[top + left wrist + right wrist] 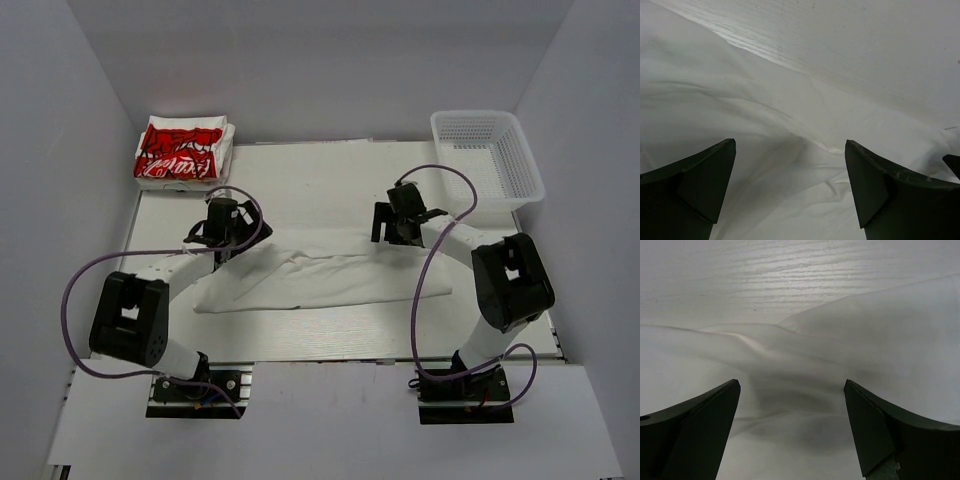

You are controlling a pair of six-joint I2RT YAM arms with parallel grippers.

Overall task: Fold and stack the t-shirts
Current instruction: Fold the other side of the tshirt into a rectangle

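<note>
A plain white t-shirt (320, 278) lies folded into a long, rumpled band across the middle of the table. My left gripper (222, 232) is open just above its far left edge; the cloth (790, 190) lies between and below the jaws, not pinched. My right gripper (398, 228) is open just above the shirt's far right edge, with wrinkled cloth (790, 410) under the jaws. A stack of folded t-shirts, the top one with a red print and white lettering (182, 152), sits at the back left corner.
A white plastic mesh basket (487, 155) stands at the back right corner of the table. Bare white table (320, 175) stretches behind the shirt, and shows in both wrist views (865, 45) (790, 275). Purple cables loop off both arms. Grey walls enclose the table.
</note>
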